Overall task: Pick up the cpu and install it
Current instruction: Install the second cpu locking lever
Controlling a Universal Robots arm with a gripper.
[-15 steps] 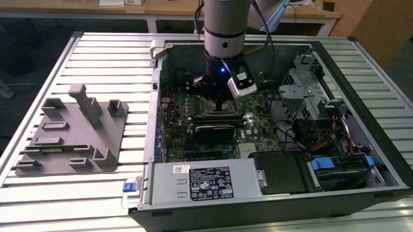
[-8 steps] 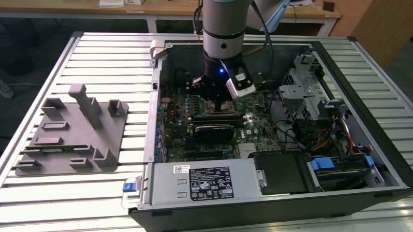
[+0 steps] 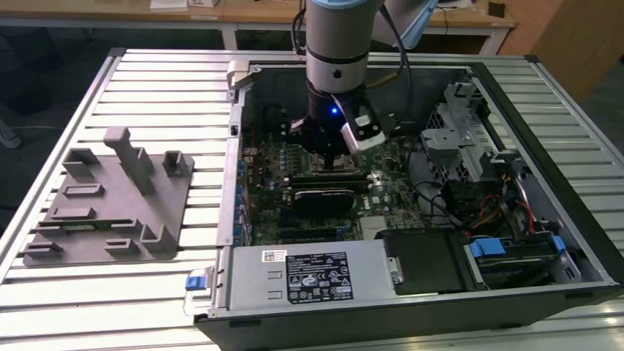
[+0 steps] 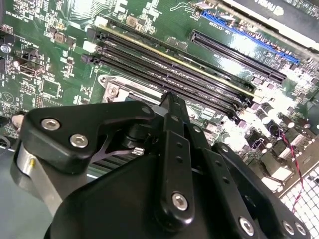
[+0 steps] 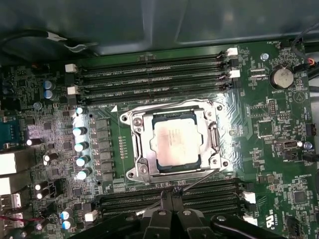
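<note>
Cpu: the cpu point(image 5: 175, 141) lies flat in the metal socket frame point(image 5: 138, 149) near the centre of the first wrist view, its pale silver top facing the camera and the frame's rim running all around it.
Gripper: the gripper point(image 3: 337, 155) hangs low over the motherboard, in the upper middle of the exterior view. Its black linkage shows at the lower edge of the first wrist view point(image 5: 168, 199), where the fingers meet in a narrow point with no gap and nothing between them. In the second wrist view the black finger links point(image 4: 174, 149) take up the lower half of the frame.
Gripper and cpu: apart; in the first wrist view the tip sits just beyond the socket frame's edge, over the nearer memory slots.
Memory slots: one bank of long dark memory slots point(image 5: 154, 74) runs above the socket in the first wrist view, and another bank lies below it.
Motherboard: the green motherboard point(image 3: 268, 212) lies flat inside the open computer case point(image 3: 546, 124) in the exterior view.
Power supply: a silver power supply point(image 3: 292, 274) with a black label sits along the lower edge of the case in the exterior view.
Fixture: a grey fixture plate point(image 3: 107, 208) with upright blocks rests on the slatted table point(image 3: 156, 80), at the exterior view's left, well apart from the case.
</note>
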